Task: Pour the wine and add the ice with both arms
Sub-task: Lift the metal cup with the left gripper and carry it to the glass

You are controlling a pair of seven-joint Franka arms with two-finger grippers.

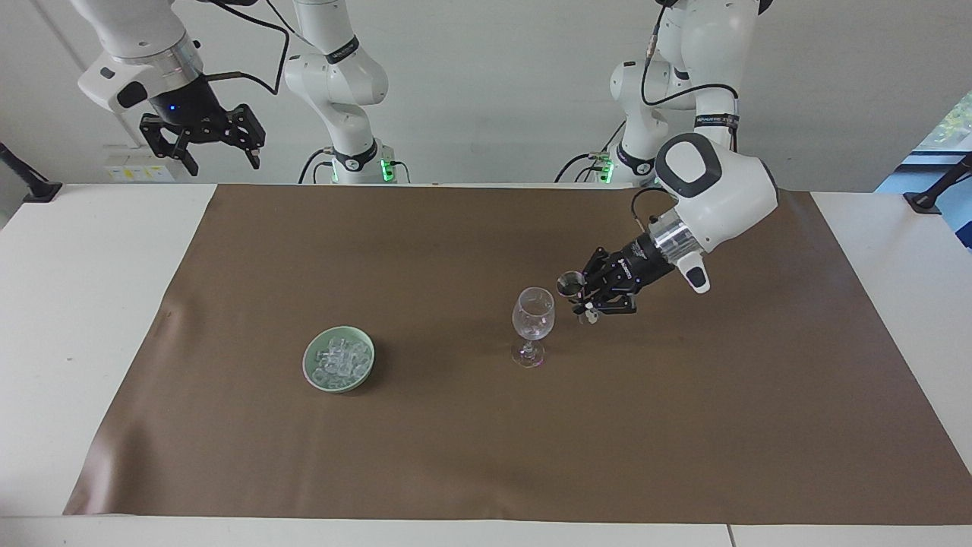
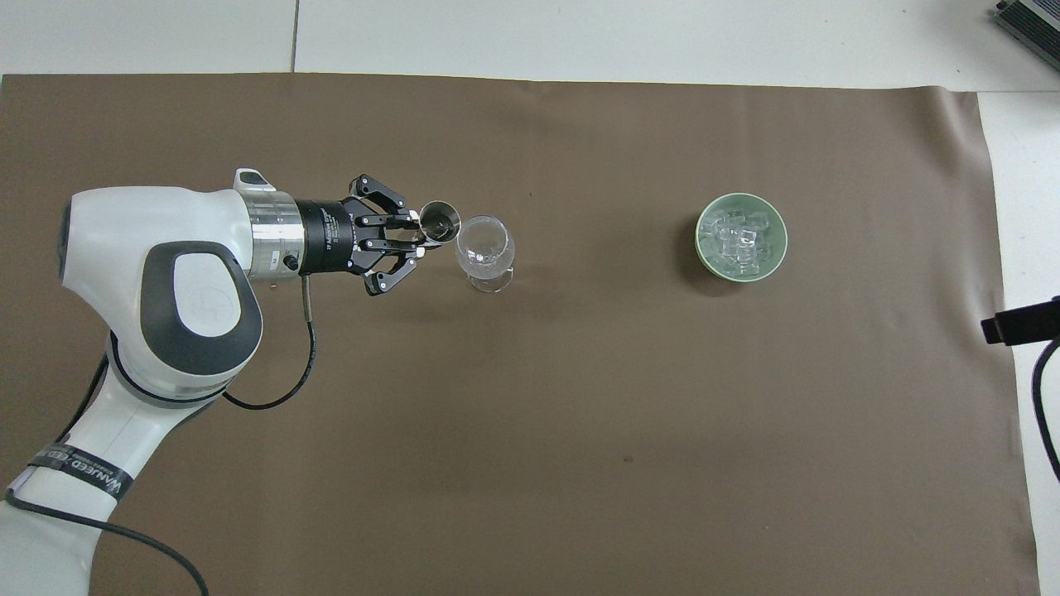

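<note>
The left tool (image 1: 583, 298) is clenched on a small metal measuring cup (image 1: 569, 284), held with its mouth up and level just beside the rim of the stemmed wine glass (image 1: 533, 311), on the side toward the left arm's end of the bench (image 1: 68, 319). That looks like the set-up for a pour: the cup is raised to rim height so a tilt of the wrist would send its contents into the bowl of the glass, not onto the brown mat (image 1: 471, 456). Whether cup and glass touch cannot be told.

The wine glass stands upright near the middle of the mat and appears empty. The ice (image 1: 339, 358) lies heaped in a pale green bowl (image 1: 313, 374), well apart from the glass toward the right arm's end, about as near to the robots as the glass.

The right tool (image 1: 203, 148) waits high over its own end of the bench, fingers spread and holding nothing, probably kept clear until the ice step.
</note>
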